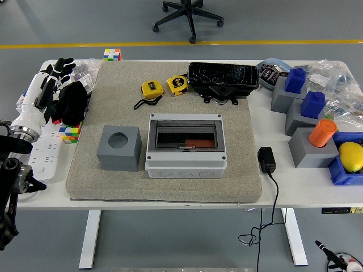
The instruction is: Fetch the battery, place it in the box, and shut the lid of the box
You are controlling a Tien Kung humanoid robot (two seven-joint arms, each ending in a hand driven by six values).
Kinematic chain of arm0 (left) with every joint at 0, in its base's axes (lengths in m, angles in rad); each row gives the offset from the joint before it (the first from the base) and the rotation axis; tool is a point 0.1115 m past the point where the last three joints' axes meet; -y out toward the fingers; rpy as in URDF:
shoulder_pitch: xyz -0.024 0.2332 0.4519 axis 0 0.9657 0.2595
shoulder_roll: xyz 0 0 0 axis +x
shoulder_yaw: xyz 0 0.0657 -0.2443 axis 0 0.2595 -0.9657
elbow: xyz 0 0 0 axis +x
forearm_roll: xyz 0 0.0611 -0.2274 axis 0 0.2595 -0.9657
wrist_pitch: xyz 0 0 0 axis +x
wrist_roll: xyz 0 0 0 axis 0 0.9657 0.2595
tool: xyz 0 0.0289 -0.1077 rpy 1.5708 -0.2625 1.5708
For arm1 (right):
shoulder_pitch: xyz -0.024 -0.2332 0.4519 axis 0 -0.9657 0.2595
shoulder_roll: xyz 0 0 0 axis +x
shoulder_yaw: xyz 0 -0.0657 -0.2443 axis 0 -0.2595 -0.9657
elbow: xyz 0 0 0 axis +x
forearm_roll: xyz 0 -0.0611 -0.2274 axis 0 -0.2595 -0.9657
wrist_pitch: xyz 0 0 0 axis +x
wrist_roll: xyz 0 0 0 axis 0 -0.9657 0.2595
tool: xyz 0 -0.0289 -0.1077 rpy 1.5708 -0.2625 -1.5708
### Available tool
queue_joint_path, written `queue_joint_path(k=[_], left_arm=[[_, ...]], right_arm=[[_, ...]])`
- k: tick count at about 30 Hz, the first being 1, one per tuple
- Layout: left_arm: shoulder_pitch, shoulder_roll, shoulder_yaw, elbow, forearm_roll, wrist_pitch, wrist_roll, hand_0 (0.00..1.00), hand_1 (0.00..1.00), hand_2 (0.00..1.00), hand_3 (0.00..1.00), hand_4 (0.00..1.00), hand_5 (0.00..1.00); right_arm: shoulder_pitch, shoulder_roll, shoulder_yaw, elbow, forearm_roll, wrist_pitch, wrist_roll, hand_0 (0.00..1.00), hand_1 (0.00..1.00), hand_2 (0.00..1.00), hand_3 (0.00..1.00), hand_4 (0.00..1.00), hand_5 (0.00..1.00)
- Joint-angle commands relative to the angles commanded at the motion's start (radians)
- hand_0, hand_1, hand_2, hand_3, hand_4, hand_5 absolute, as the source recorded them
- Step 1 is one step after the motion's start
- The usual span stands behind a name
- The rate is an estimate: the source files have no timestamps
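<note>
The left robot hand [50, 82] hovers with fingers extended, holding nothing, while the box [186, 145] sits well to its right with an orange item, possibly the battery, inside; reaching risks snagging the black clutter [71, 102] just beside it.

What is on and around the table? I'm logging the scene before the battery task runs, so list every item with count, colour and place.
Mat: 1, beige, table centre.
Box: 1, light grey with dark window, mat centre.
Holed block: 1, grey, left of box.
Tape measures: 2, yellow, mat's far side.
Black case: 1, far centre.
Puzzle cubes: 2, multicoloured, far left corner and left edge.
Power strip: 1, white, left.
Adapter: 1, black, right of mat.
Grey blocks: 3, right, topped blue, blue, orange.
Lemon: 1, yellow, blue bin.
Chair: 1, black, floor.
Left hand: white and black, fingers spread, far left.
</note>
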Motion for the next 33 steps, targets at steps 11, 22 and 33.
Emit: queue_joint_path(k=[11, 22, 33], left_arm=[[0.002, -0.003, 0.014, 0.011, -0.064, -0.025, 0.008, 0.998, 0.955, 0.878, 0.870, 0.998, 0.998], [0.009, 0.000, 0.012, 0.001, -0.039, -0.029, 0.032, 0.998, 0.979, 0.885, 0.860, 0.998, 0.998], [0.007, -0.005, 0.017, 0.001, -0.040, -0.017, 0.033, 0.971, 0.906, 0.838, 0.834, 0.998, 0.998]], right_arm=[[-0.003, 0.005, 0.002, 0.000, 0.000, 0.000, -0.001, 0.830, 0.767, 0.747, 0.824, 0.998, 0.998], [0.003, 0.003, -0.006, 0.000, 0.009, -0.001, 0.002, 0.830, 0.767, 0.746, 0.823, 0.998, 0.998], [0.004, 0.004, 0.001, 0.000, -0.003, 0.000, -0.001, 0.830, 0.767, 0.747, 0.822, 0.998, 0.998]])
